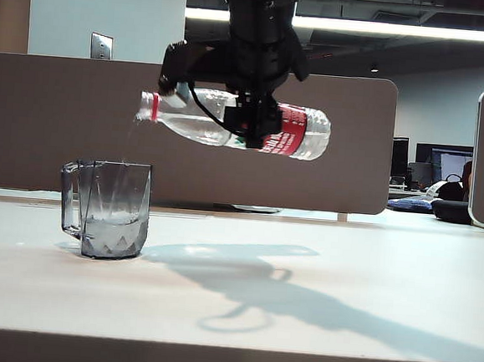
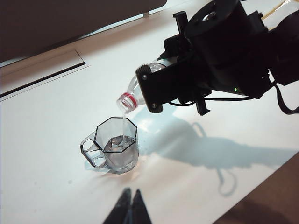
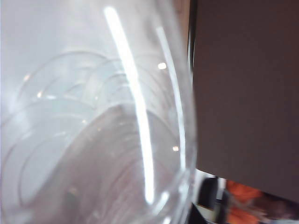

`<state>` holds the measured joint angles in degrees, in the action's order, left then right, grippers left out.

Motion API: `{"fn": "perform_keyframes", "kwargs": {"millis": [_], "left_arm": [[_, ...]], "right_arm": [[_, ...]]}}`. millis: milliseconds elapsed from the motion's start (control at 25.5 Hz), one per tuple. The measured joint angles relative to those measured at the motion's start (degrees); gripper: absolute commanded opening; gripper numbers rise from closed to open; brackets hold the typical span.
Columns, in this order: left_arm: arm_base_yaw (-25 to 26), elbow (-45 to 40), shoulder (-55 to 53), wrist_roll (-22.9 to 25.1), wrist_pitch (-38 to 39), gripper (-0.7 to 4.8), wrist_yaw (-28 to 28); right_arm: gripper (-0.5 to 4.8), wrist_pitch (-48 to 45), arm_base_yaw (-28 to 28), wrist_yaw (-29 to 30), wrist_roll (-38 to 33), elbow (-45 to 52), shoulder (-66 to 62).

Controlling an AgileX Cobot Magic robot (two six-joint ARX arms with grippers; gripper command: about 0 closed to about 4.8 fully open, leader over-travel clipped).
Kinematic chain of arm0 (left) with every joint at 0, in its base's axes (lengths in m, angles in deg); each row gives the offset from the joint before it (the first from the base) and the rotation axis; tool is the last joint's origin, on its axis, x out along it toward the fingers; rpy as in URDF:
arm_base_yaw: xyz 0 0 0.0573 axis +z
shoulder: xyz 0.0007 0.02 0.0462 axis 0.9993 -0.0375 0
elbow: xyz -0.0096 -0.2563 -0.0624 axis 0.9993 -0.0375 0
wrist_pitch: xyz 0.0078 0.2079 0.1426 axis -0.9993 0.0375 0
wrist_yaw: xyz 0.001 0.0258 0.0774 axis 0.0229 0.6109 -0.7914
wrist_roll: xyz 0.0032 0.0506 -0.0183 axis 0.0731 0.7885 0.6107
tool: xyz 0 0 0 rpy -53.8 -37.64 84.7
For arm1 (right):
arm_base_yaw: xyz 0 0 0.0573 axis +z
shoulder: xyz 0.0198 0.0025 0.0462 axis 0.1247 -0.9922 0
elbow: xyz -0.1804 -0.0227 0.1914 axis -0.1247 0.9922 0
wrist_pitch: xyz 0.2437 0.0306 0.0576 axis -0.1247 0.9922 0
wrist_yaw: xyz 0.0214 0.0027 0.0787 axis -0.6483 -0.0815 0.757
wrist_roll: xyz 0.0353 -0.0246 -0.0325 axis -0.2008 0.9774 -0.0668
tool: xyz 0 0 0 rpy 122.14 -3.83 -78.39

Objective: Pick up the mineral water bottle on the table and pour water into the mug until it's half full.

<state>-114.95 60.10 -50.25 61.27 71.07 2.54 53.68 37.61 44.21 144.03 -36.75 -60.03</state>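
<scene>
Right gripper (image 1: pixel 253 119) clamps bottle (image 1: pixel 300 135), long axis near level, mouth directly above mug (image 1: pixel 110 208), pouring. Left gripper (image 2: pixel 131 207) shut, well away from mug, idle.

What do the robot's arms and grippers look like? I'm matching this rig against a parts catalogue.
The right gripper is a blocky matte black housing with a black cable looping beside it; in the left wrist view a small green light glows on its body. The left gripper shows only two slim, dark, pointed jaws, close together.
</scene>
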Motion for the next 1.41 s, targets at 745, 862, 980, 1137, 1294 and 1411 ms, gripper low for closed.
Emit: {"fn": "perform_keyframes", "kwargs": {"millis": [745, 862, 980, 1137, 1294, 1411], "left_arm": [[0.0, 0.0, 0.0, 0.0, 0.0, -0.05, 0.0], [0.0, 0.0, 0.0, 0.0, 0.0, -0.05, 0.0], [0.0, 0.0, 0.0, 0.0, 0.0, -0.05, 0.0], [0.0, 0.0, 0.0, 0.0, 0.1, -0.05, 0.0], [0.0, 0.0, -0.1, 0.0, 0.6, -0.05, -0.4], [0.0, 0.0, 0.0, 0.0, 1.4, -0.05, -2.7]], "right_arm": [[2.29, 4.2, -6.1, 16.8, -56.4, 0.0, 0.8], [2.29, 4.3, -7.8, 18.9, -61.2, 0.0, 0.8], [2.29, 4.3, -9.4, 20.8, -65.3, 0.0, 1.3], [2.29, 4.3, -10.4, 21.5, -66.7, 0.0, 1.9], [2.29, 4.4, -10.2, 22.2, -66.8, 0.0, 3.0], [2.29, 4.3, -10.1, 22.4, -66.8, 0.0, 4.6]]}}
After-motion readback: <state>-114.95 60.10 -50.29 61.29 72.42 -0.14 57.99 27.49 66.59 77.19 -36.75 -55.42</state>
